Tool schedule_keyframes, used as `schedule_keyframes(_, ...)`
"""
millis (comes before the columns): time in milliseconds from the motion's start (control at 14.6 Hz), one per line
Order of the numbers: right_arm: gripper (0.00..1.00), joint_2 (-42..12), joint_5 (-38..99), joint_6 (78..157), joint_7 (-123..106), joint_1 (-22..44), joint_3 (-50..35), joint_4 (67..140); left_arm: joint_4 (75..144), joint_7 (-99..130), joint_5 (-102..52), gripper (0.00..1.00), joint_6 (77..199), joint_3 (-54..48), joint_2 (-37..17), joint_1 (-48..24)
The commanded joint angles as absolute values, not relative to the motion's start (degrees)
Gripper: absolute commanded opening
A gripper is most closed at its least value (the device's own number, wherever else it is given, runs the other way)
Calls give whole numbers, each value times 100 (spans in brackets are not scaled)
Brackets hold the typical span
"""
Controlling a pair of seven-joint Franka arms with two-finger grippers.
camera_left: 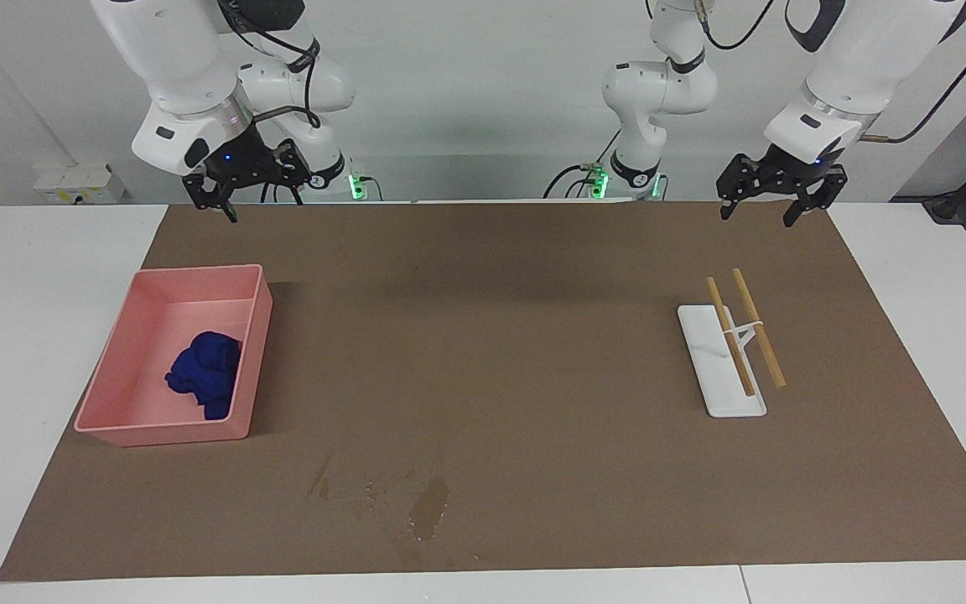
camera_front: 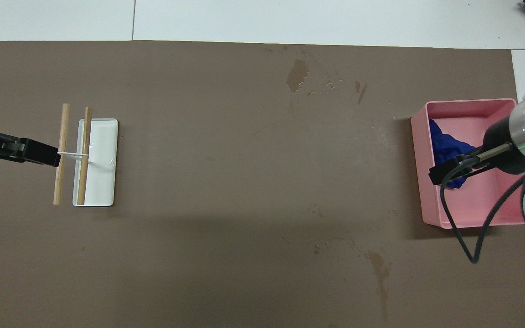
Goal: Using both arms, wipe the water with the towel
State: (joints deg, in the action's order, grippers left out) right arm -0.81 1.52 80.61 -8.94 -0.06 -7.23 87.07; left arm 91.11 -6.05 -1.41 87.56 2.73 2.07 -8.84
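The blue towel [camera_left: 206,373] lies bunched in a pink bin [camera_left: 258,352] toward the right arm's end of the table. It also shows in the overhead view [camera_front: 445,143]. The water [camera_left: 428,507] is a dark wet patch with droplets on the brown mat, farther from the robots than the bin, and shows in the overhead view too [camera_front: 297,75]. My right gripper [camera_left: 223,205] hangs open and empty in the air close to the bin. My left gripper [camera_left: 757,214] hangs open and empty in the air close to the white tray.
A white tray [camera_left: 734,403] with two wooden sticks [camera_left: 758,327] sits toward the left arm's end of the table; in the overhead view the tray [camera_front: 103,182] lies beside the left gripper [camera_front: 32,154]. Brown mat [camera_left: 491,352] covers most of the white table.
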Motion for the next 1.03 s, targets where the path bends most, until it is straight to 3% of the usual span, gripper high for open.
schedule_keyframes(0, 100, 158, 299, 8270, -809, 9, -615, 9044, 9193, -615, -123, 100, 8728, 316, 290, -914)
schedule_keyframes(961, 100, 158, 299, 8446, -747, 26, -536, 8991, 9193, -615, -123, 100, 8728, 316, 290, -914)
